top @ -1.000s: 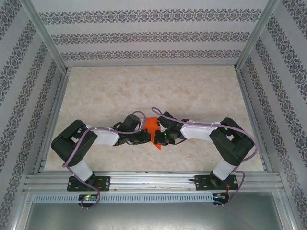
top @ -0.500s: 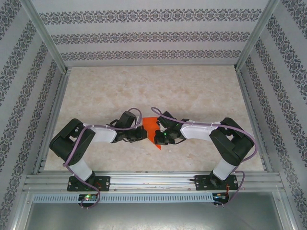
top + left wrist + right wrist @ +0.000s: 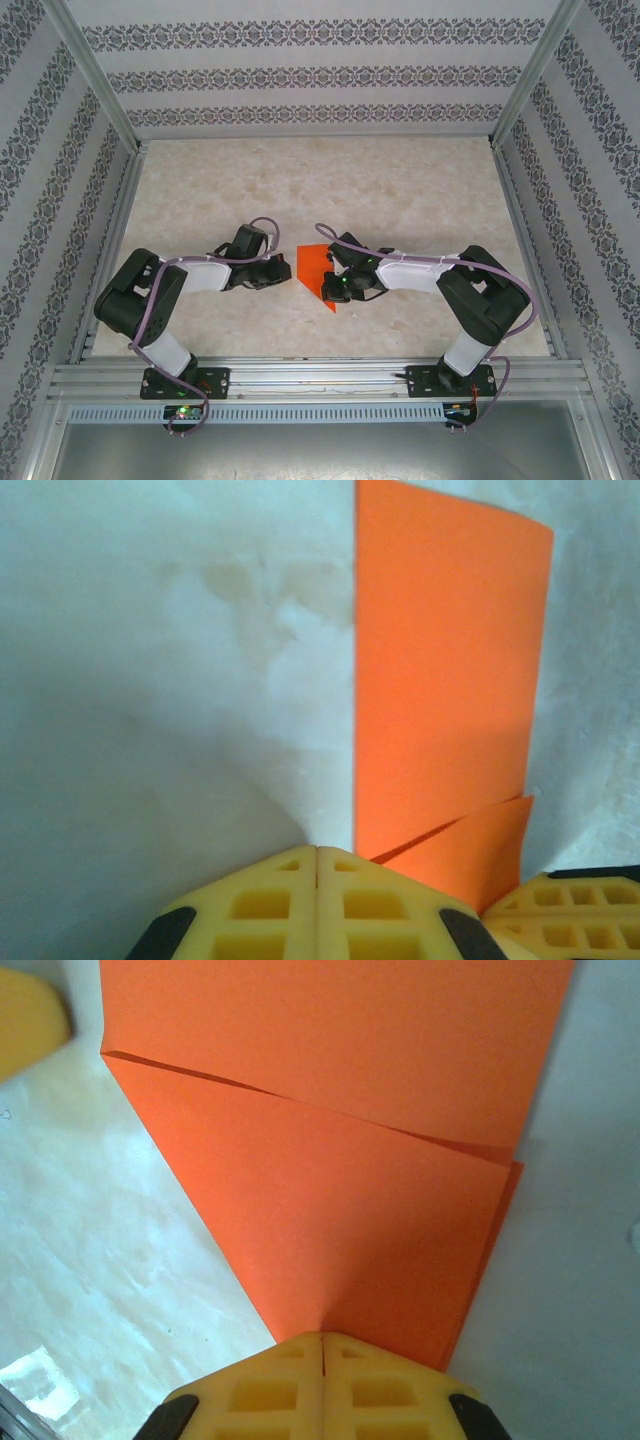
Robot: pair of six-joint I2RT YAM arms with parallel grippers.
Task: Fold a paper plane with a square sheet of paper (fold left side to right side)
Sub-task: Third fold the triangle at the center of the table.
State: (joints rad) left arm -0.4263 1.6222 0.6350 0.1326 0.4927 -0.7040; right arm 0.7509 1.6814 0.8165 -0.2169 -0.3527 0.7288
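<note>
The pale marbled surface (image 3: pixel 400 190) holds one loose item, the orange sheet of paper (image 3: pixel 310 264), lying flat near the middle of the near half, between the two arms. It is already partly folded: it reads as a tall narrow strip with straight edges, and at its near end a flap is turned over along a slanted line, coming to a point toward the arm bases. The left gripper (image 3: pixel 288 268) sits just beside the sheet's left edge with bare surface under it, and from its own camera its yellow fingers (image 3: pixel 270 905) are pressed together, holding nothing. The right gripper (image 3: pixel 327 285) sits over the sheet's near right part. Its fingers (image 3: pixel 375 1395) are also together, and the tips rest on the folded flap (image 3: pixel 330 1250) close to the paper's edge; I cannot tell whether any paper is caught between them. The right arm's wrist and a loop of purple cable (image 3: pixel 345 243) overhang the sheet's right side and hide that edge from above. Round the surface stand patterned walls (image 3: pixel 300 80), with metal frame rails (image 3: pixel 320 378) along the near edge and up the corners.
</note>
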